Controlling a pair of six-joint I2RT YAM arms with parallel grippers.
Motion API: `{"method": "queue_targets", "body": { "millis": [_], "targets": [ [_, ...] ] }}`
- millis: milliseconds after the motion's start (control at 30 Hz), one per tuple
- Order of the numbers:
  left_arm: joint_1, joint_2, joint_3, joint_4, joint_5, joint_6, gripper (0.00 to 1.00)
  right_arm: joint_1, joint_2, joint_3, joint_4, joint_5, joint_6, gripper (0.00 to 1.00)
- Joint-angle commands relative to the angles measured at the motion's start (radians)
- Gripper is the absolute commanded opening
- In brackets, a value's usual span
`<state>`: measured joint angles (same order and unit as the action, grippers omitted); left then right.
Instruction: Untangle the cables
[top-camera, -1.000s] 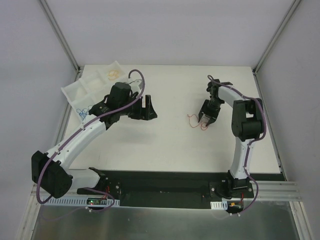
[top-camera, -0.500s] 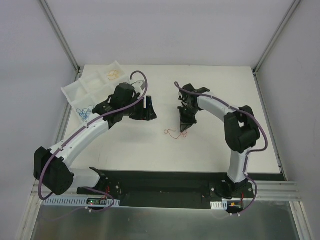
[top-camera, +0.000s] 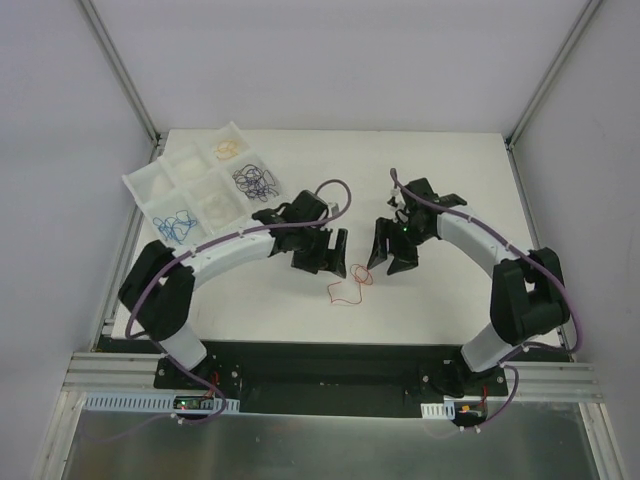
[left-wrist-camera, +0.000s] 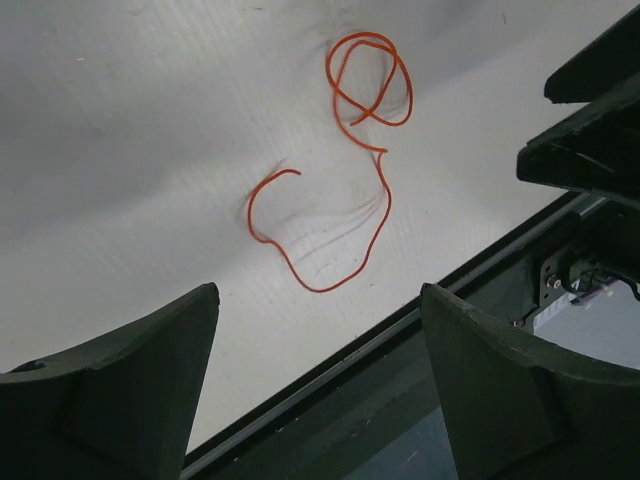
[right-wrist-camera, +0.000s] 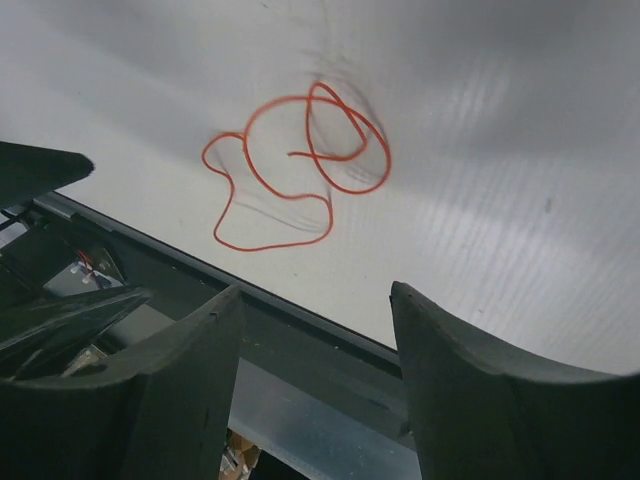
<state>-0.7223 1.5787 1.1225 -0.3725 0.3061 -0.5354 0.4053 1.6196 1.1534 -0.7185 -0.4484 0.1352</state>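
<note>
We see a big white worktop (top-camera: 450, 170). Two arms reach in over it, the left arm (top-camera: 215, 250) and the right arm (top-camera: 480, 240), and they bend toward each other in the middle.

At the far left corner sits a white tray (top-camera: 135, 182) with little boxes in it. It is turned a bit, so it is not lined up with the edges of the worktop.

The left gripper (top-camera: 338, 258) and the right gripper (top-camera: 388, 255) face each other. Both have their fingers spread apart, and we see nothing held between them.

Between the two grippers, a bit nearer to us, a red cable (left-wrist-camera: 386, 205) lies flat on the worktop. Neither gripper touches it. It is very thin and curly. One end is wound into a few small rings that cross over each other. The other end swings out in a wide bend and ends in a small hook. From above, it stretches mostly left to right, tilted a little. The ring end points toward the right gripper.

In the tray we see more thin cables: dark cables (top-camera: 255, 182) in one box, blue cables (top-camera: 177, 222) in another, and an orange cable (top-camera: 228, 149) in the far box.
</note>
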Motion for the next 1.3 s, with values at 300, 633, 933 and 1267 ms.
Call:
{"method": "queue_targets", "body": {
  "millis": [300,633,933,1267],
  "targets": [
    [-0.138,0.473,0.491,-0.253,-0.045,0.172,0.71,-0.181,-0.322,-0.179,0.001,0.062,0.026,0.62],
    [-0.146,0.518,0.511,-0.287,-0.065,0.239,0.12,-0.186,-0.285,-0.172,-0.001,0.051,0.024,0.61],
    [-0.056,0.206,0.387,-0.287,-0.288,0.272,0.00,-0.184,-0.279,-0.192,0.014,0.030,0.026,0.60],
    [0.377,0.013,0.471,-0.282,-0.424,0.354,0.00,-0.183,-0.248,-0.182,0.024,0.014,0.020,0.59]
  ]
}}
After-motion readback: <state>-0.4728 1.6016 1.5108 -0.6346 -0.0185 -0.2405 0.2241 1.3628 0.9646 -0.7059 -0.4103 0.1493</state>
